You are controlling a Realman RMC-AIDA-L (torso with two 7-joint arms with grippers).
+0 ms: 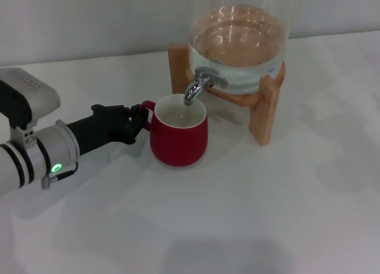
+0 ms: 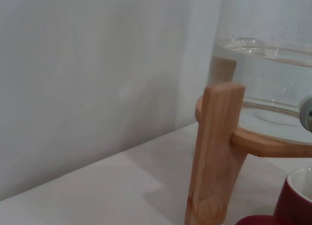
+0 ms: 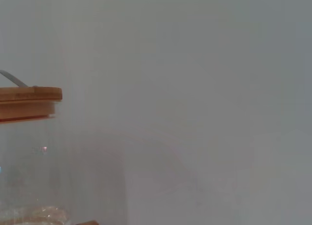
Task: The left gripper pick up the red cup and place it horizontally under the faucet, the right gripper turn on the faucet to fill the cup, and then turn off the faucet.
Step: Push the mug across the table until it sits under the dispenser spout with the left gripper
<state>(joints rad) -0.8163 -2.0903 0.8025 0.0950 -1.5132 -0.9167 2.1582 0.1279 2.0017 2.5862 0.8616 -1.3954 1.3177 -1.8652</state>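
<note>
The red cup (image 1: pixel 178 140) stands upright on the white table, its white inside facing up. The faucet (image 1: pixel 198 84), a chrome spigot, ends just over the far side of the cup's rim. No stream of water shows from the spout. My left gripper (image 1: pixel 141 119) reaches in from the left, its black jaws closed on the cup's red loop handle. In the left wrist view a corner of the red cup (image 2: pixel 295 200) shows, and a grey bit of the faucet (image 2: pixel 307 112) at the frame's edge. The right gripper is out of view.
The clear glass dispenser (image 1: pixel 240 42) holds water and sits on a wooden stand (image 1: pixel 264 113) behind the cup. A leg of the wooden stand (image 2: pixel 214 156) stands in the left wrist view. The right wrist view shows the dispenser's wooden lid (image 3: pixel 29 102) against a plain wall.
</note>
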